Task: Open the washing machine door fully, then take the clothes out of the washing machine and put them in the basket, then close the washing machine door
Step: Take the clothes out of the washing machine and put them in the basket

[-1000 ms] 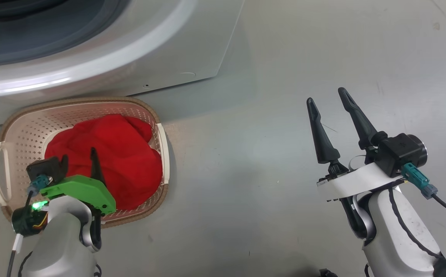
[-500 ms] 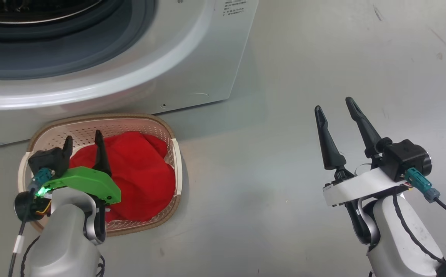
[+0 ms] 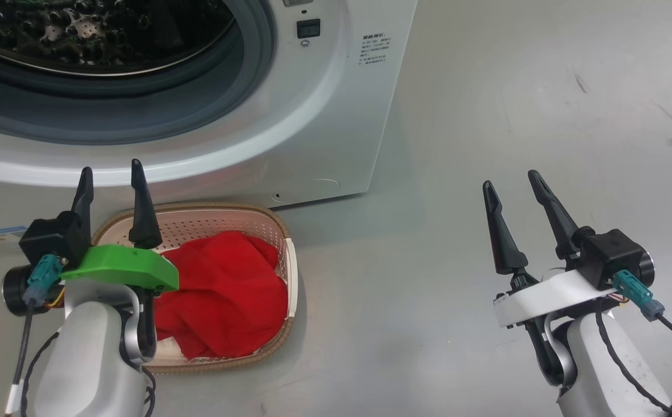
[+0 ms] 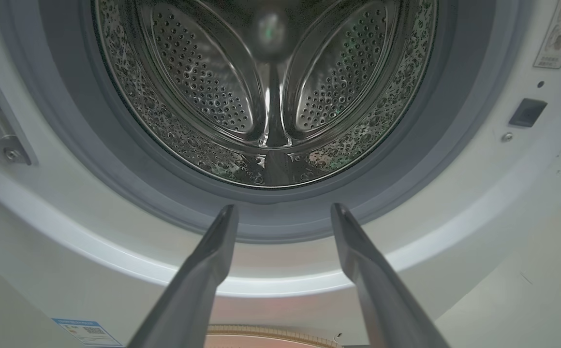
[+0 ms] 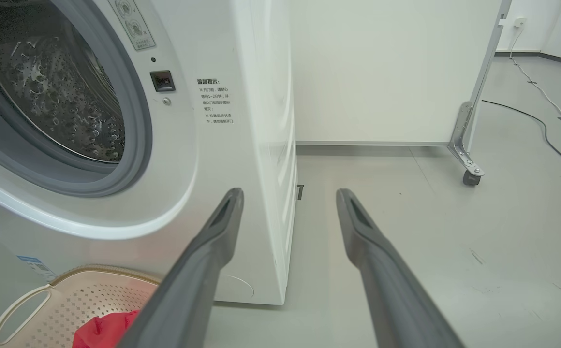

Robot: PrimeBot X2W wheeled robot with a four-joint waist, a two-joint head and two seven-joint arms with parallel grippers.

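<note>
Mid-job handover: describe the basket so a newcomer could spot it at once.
Start at the big white washing machine with its round open drum. On the grey floor just in front of its base sits the basket. It is small, cream and perforated with a brown rim, and it is the only thing holding bright red clothes.

Open washing machine (image 3: pixel 336 104) mouth above basket (image 3: pixel 220 221)
</note>
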